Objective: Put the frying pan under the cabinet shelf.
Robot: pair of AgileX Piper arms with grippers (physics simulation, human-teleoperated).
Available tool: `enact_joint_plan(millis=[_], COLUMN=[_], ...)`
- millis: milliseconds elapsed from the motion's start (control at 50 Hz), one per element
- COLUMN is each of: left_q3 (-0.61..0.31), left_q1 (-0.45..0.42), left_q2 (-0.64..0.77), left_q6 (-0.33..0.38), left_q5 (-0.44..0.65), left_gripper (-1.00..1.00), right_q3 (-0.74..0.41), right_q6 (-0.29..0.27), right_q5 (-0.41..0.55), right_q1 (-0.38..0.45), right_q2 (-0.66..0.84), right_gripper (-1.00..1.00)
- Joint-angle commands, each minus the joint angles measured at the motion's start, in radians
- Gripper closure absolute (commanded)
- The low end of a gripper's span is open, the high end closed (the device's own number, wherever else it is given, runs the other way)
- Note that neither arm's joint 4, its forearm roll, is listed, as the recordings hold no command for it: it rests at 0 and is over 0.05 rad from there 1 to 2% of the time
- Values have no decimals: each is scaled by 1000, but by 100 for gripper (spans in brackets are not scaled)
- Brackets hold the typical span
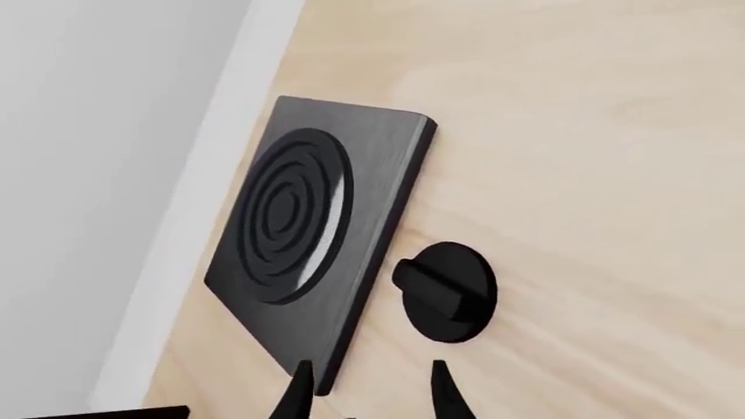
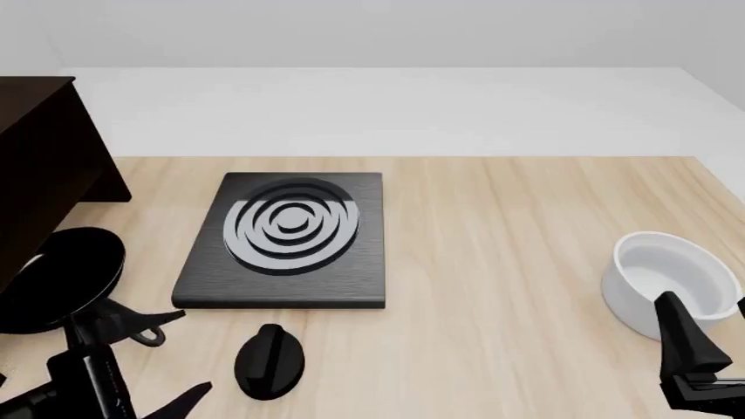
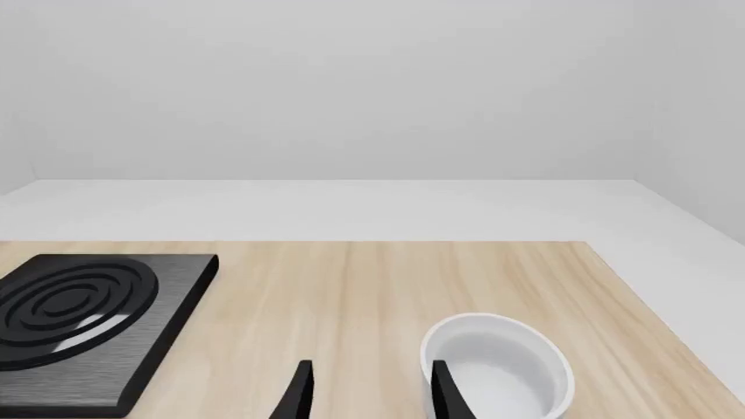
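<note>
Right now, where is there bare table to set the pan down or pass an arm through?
Widest bare patch: between the stove plate and the white bowl. Crowded at left: the frying pan, cabinet, knob and left gripper sit close together.

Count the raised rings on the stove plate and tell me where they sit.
3 by my count: concentric rings nested on the stove plate, the outer one filling most of the plate's far half, the middle one inside it, the smallest around the centre. Glare may hide finer grooves.

Black stove plate (image 1: 312,240) on wooden table (image 1: 582,131); knob (image 1: 447,291) just beside.
</note>
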Motion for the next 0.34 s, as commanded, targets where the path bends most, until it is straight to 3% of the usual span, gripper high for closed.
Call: enact_joint_plan(millis=[20,340], left_q3=[-38,-91], left_q1=[-55,-46], left_q2=[-10,-89], left_q6=[-59,-63], left_q5=[43,189], left_gripper=[-100,-100], right_q3=[0,0], right_q6=[0,0], right_q5=[0,0], right_q1=[0,0], right_q2=[0,0], right_gripper=[-100,-100])
